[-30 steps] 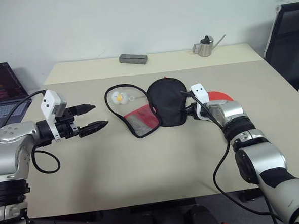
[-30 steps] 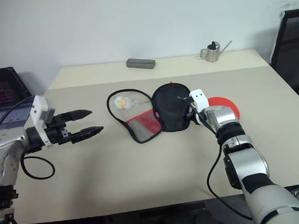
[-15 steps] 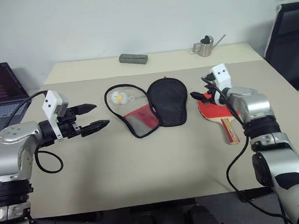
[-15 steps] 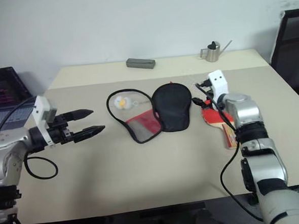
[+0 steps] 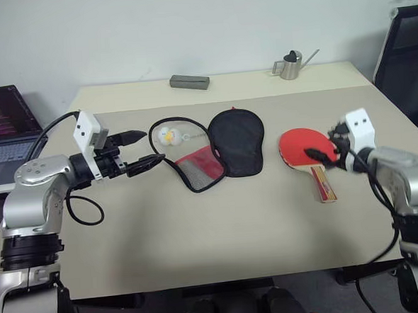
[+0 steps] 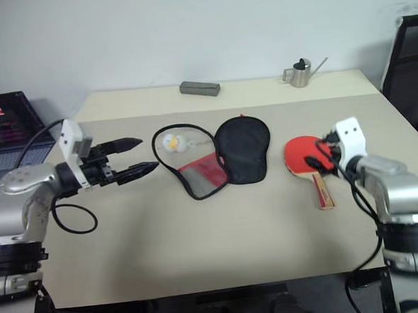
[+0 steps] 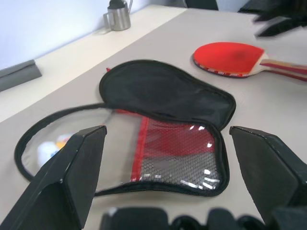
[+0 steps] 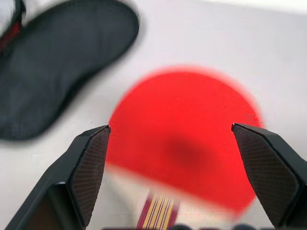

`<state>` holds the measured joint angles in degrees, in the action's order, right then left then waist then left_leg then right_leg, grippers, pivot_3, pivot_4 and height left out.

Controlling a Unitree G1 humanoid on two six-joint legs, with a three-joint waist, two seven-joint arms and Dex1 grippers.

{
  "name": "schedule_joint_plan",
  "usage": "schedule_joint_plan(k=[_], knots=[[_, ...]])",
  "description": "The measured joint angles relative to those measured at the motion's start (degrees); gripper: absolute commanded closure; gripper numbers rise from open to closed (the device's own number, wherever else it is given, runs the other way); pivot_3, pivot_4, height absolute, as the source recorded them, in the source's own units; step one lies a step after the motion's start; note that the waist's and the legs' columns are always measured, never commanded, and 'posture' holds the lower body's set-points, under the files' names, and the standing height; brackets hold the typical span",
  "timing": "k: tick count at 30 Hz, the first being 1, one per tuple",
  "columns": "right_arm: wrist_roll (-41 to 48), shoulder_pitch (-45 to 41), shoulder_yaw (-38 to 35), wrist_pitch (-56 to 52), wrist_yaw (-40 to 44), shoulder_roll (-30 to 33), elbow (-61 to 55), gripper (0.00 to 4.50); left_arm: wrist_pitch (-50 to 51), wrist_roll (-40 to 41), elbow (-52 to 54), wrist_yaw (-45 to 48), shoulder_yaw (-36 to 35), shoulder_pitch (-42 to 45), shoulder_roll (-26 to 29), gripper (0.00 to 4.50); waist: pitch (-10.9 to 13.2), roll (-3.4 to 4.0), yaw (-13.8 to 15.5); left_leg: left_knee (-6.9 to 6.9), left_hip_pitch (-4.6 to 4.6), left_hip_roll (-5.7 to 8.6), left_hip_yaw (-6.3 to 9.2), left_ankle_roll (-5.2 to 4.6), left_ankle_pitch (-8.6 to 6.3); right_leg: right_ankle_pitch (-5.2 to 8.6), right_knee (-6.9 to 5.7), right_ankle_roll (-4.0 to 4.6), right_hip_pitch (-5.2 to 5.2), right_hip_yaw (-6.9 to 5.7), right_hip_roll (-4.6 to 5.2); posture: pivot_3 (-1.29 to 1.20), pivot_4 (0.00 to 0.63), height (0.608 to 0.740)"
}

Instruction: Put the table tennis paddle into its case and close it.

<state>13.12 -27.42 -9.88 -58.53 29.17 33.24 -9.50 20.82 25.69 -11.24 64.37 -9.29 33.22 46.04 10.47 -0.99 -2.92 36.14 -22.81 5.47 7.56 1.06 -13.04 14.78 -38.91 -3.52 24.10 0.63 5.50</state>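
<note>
Both grippers, left (image 5: 143, 149) and right (image 5: 321, 153), gape empty, bracketing the opened case (image 5: 219, 150) mid-table, the paddle (image 5: 304, 150) awaiting pickup.

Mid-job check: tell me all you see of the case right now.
The case lies unzipped and spread flat on the table, its black fabric flap folded out toward the paddle without touching it. The other half shows red lining behind a mesh pocket, edged by a black zip rim that loops around a small white-yellow duck charm. Neither claw touches it.
</note>
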Motion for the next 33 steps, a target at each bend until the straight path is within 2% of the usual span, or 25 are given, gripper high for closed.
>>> schedule_joint_plan(k=[4,10,18,22,26,28,33], knots=[[0.5,4.6,0.0,-3.7,-3.2,-2.1,-4.2,0.07,-0.7,-0.7,-1.7,0.7,0.9,1.1,-0.3,0.0,0.0,-0.01,0.0,0.05,0.04,-0.07,-0.07,0.0,0.0,-0.11,0.0,0.06,-0.01,0.07,-0.11,0.0,0.15,0.74],[-1.2,8.4,0.0,-2.0,-9.2,-5.3,-4.9,0.07,-2.5,-1.8,-5.0,2.0,1.7,2.8,-0.8,0.0,0.0,-0.02,0.1,0.05,0.07,-0.13,-0.05,0.01,0.01,-0.2,0.01,0.12,-0.02,0.07,-0.21,0.0,0.15,0.74],[-1.9,8.8,-1.5,0.5,-14.8,-10.4,-2.5,0.07,-3.9,-2.5,-6.9,2.8,2.4,3.6,-0.9,0.0,0.0,-0.1,0.0,0.05,0.16,-0.21,-0.08,0.01,0.01,-0.25,0.01,0.16,-0.06,0.12,-0.28,0.0,0.15,0.74],[-1.9,8.3,-2.1,3.3,-16.9,-13.1,0.2,0.07,-4.1,-2.9,-7.4,2.8,2.4,3.6,-0.9,0.0,-0.4,-0.62,0.0,0.05,0.33,-0.24,-0.1,0.02,0.01,-0.31,0.05,0.14,-0.21,0.15,-0.33,0.0,0.15,0.74],[-2.6,8.3,-1.7,5.9,-17.6,-13.6,2.7,0.07,-4.1,-3.1,-7.4,2.7,2.4,3.6,-0.8,0.0,-0.4,-0.74,0.0,0.02,0.93,-0.28,-0.07,0.01,0.01,-0.29,0.37,0.01,-0.9,0.12,-0.37,0.0,0.15,0.74],[-3.0,8.3,-1.1,7.0,-17.9,-13.9,3.4,0.07,-4.1,-3.1,-7.4,2.7,2.4,3.6,-0.8,0.0,-0.5,-0.83,0.0,0.02,1.0,-0.28,-0.07,0.0,0.01,-0.19,0.38,-0.2,-0.95,0.15,-0.37,0.0,0.15,0.74],[-4.4,8.4,1.3,10.0,-18.0,-14.2,4.5,0.07,-4.1,-3.1,-7.4,2.6,2.4,3.6,-0.8,0.0,-0.6,-1.05,-0.2,0.02,1.04,-0.48,-0.12,0.02,0.02,-0.28,0.39,-0.1,-0.92,0.2,-0.51,0.0,0.15,0.74]])
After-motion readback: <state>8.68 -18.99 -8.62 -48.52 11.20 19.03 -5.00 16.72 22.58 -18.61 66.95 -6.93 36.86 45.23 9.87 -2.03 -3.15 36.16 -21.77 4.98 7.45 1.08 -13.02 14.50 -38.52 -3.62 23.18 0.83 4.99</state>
